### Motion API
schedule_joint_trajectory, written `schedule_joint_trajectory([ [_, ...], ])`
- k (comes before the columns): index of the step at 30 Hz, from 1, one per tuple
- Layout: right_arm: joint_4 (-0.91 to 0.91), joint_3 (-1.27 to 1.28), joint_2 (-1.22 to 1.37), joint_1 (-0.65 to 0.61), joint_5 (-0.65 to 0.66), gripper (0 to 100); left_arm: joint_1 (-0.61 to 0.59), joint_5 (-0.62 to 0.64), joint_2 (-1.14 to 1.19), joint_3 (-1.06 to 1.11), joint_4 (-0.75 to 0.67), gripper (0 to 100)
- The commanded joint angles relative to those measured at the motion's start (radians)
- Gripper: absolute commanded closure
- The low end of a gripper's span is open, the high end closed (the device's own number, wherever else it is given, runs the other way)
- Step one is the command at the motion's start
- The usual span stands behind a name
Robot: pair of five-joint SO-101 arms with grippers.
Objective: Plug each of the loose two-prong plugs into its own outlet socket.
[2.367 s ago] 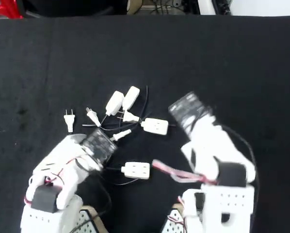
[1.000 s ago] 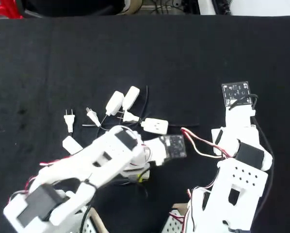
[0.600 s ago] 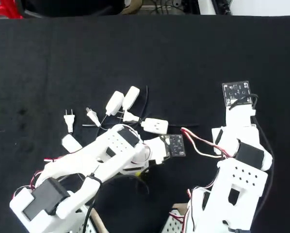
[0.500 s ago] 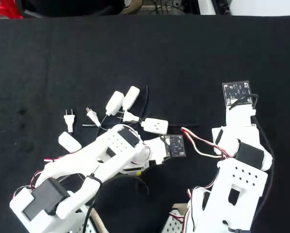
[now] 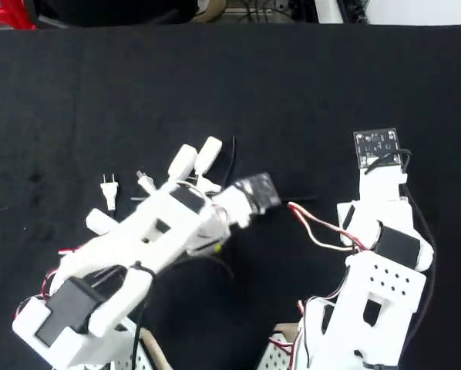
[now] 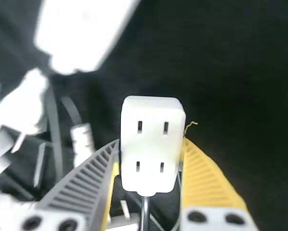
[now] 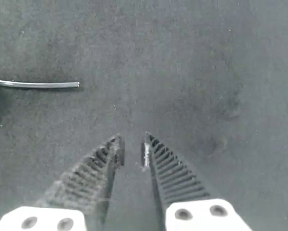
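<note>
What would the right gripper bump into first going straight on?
Likely only bare black table: the way ahead of the right gripper looks free, a thin cable lying off to the side.

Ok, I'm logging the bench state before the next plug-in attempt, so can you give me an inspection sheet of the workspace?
Surface: black cloth over the table.
Job's things: outlet socket in the left gripper; loose two-prong plug lying on the cloth; white plug bodies side by side.
Clutter: nothing seen.
Grippers: left shut on the outlet socket; right gripper narrowly open, holding nothing.
Cables: thin black cable beside the plug bodies; cable end near the right gripper.
Surroundings: red object beyond the table's far edge.
</note>
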Motion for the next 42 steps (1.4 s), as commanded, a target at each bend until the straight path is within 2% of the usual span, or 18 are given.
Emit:
schedule_joint_trajectory([
  [1,-0.017,-0.002,-0.001,0.006,-0.008,91.8,-0.022,0.012,0.000,-0.036,-0.031,80],
  [5,-0.017,-0.001,0.004,-0.041,-0.008,91.8,0.035,0.012,0.037,-0.030,-0.023,72],
  [10,-0.017,-0.001,0.004,-0.048,-0.005,91.7,0.091,0.014,0.078,-0.033,-0.021,67],
  [14,-0.017,0.005,0.004,-0.046,-0.005,91.7,0.093,0.018,0.021,-0.058,0.049,65],
  [19,-0.014,-0.022,0.001,-0.043,-0.008,91.7,0.028,0.107,-0.115,-0.059,0.061,65],
  [22,0.015,-0.081,0.004,-0.044,-0.009,91.7,-0.059,0.144,-0.196,-0.062,0.095,65],
  [25,0.074,-0.163,0.005,-0.055,-0.009,91.7,-0.159,0.173,-0.288,-0.088,0.196,65],
  [28,0.133,-0.236,0.007,-0.120,-0.005,91.7,-0.262,0.204,-0.404,-0.108,0.313,65],
  [32,0.213,-0.280,0.007,-0.302,0.000,92.0,-0.392,0.204,-0.609,-0.110,0.448,65],
  [35,0.221,-0.280,0.007,-0.440,0.052,92.0,-0.532,0.201,-0.781,-0.110,0.522,65],
  [39,0.213,-0.263,0.007,-0.647,0.150,91.7,-0.763,0.132,-0.930,-0.070,0.532,65],
  [42,0.158,-0.202,0.007,-0.848,0.236,91.7,-0.878,0.072,-0.942,-0.004,0.516,65],
])
